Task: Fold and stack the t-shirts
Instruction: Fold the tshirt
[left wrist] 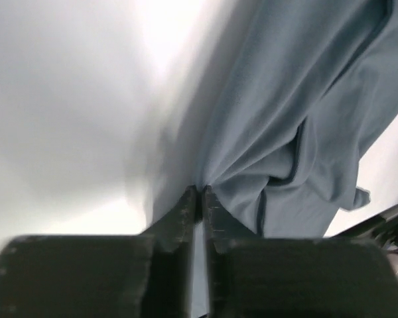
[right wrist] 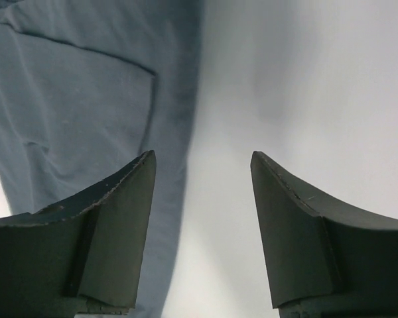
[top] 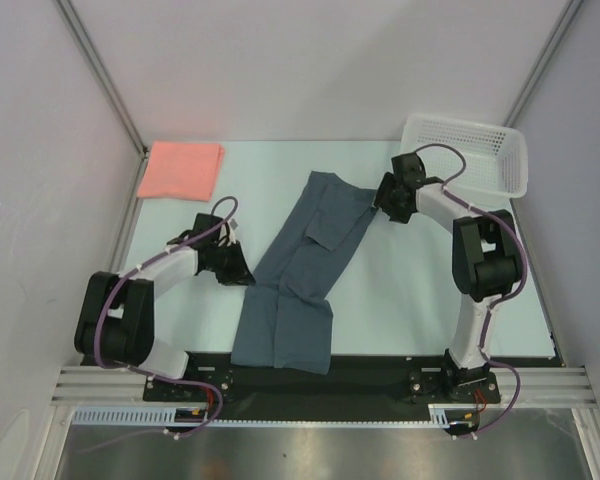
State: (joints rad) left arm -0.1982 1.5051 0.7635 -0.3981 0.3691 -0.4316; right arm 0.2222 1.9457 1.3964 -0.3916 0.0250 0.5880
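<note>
Left fingers (left wrist: 182, 215) clamp blue-grey shirt (left wrist: 298, 99) edge; right fingers (right wrist: 113, 212) apart at its far corner.

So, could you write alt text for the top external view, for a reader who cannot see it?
A blue-grey t-shirt lies slanting across a pale table, the left end effector at its left edge and the right end effector at its far right corner. A folded pink t-shirt lies far left; a white mesh basket stands far right.
</note>
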